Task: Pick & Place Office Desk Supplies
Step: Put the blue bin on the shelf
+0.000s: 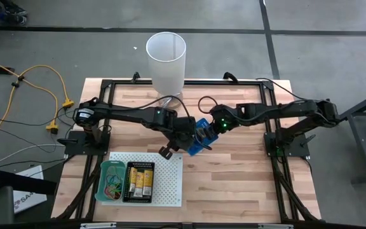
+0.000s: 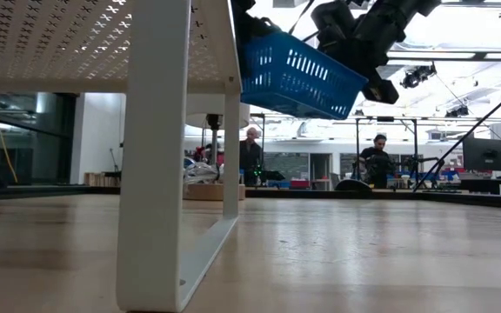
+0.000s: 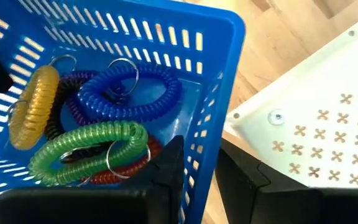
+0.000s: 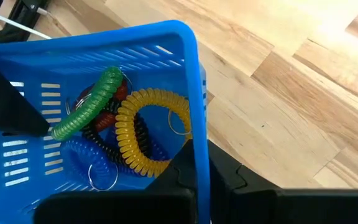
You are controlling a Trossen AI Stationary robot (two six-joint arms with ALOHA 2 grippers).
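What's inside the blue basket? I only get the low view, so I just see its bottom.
Observer: Coiled loops: a green loop, a blue loop and a yellow loop on top.
Operator: Who's holding it up?
Observer: The right arm. The right gripper pinches the basket wall; the left gripper is still part open around it.
Operator: What's up on that white thing?
Observer: On the board: a green tray and a black tray of yellow packets.
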